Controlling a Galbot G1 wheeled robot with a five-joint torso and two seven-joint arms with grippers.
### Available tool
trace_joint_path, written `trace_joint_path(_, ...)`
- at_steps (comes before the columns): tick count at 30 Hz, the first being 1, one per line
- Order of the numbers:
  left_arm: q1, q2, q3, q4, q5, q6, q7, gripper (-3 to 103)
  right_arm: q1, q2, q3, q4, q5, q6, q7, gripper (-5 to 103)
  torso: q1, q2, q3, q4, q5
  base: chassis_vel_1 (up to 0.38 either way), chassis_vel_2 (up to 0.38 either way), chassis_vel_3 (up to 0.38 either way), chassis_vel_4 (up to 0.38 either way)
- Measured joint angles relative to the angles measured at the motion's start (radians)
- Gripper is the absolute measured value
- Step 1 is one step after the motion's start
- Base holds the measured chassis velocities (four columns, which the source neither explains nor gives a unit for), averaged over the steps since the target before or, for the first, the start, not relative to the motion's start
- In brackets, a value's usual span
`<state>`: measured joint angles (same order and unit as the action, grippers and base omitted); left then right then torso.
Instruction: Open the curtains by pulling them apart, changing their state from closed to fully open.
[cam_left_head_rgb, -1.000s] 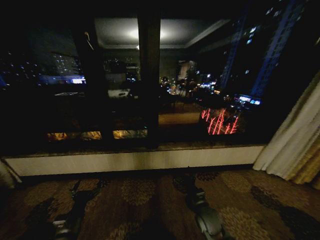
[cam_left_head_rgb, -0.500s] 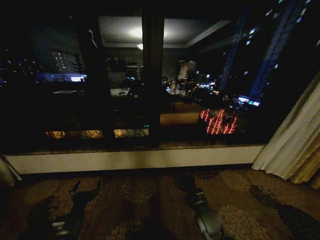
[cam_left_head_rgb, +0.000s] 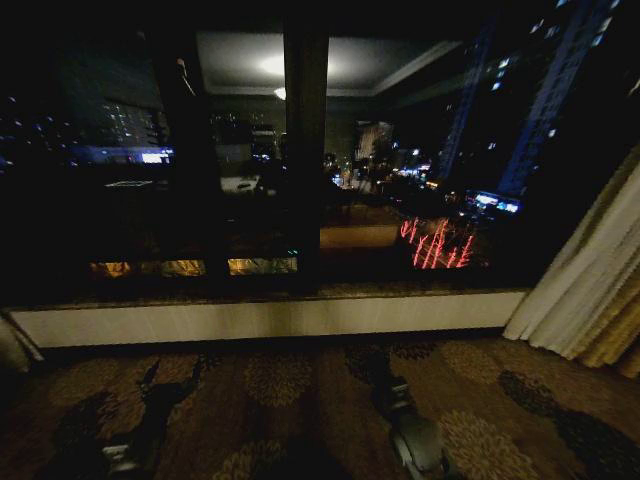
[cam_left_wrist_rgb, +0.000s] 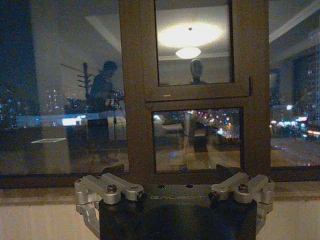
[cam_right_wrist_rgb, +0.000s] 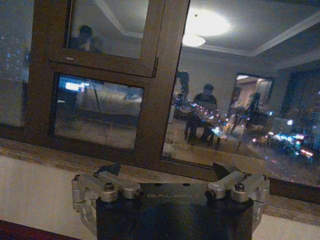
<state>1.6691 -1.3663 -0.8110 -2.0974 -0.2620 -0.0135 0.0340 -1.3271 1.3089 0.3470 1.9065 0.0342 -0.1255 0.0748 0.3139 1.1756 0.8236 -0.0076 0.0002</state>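
Window (cam_left_head_rgb: 300, 170) is bare across its whole width, glass and dark frame fully exposed, so the task looks done or nearly done.

Curtains: right panel (cam_left_head_rgb: 585, 290) is bunched at the right end of the window, hanging to the carpet (cam_left_head_rgb: 300, 400), with the golden-brown drape (cam_left_head_rgb: 620, 335) just beside it on its outer side. At the left end of the window only a pale sliver (cam_left_head_rgb: 12, 350) shows at the picture's edge; probably the left panel, can't confirm.

My arms are both low, below the sill (cam_left_head_rgb: 260, 318), over the carpet. Left gripper (cam_left_wrist_rgb: 175, 197) faces the window's centre frame, holding nothing; the linkages sit splayed out to either side, so I judge it spread, dark fingertips in view, wide apart. Right gripper (cam_right_wrist_rgb: 170, 192) faces the window right of the centre frame, same story: linkages splayed wide, nothing between them, tips in view. Neither touches any fabric.

Left to do, as I judge it: nothing obvious, unless the left panel isn't pushed all the way out.

Hard to make out:
- Top of both panels and the rail, cut off.
- Left panel, almost all out of frame.
- Head view is very dark; my arms read as dim shapes there.
- Glass shows room reflections (ceiling lamp, people, furniture) mixed with city lights, so what's behind it is muddled.
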Motion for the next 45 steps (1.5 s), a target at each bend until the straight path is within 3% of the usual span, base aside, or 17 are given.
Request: trace_joint_path(45,-0.012,-0.013,0.013,0.008,0.004,0.004,-0.001,100,0.017,-0.007,0.006,-0.043,0.016,0.007,-0.002,100,0.0,0.0,0.0,0.0,0.0,0.01,-0.064,-0.006,0.071)
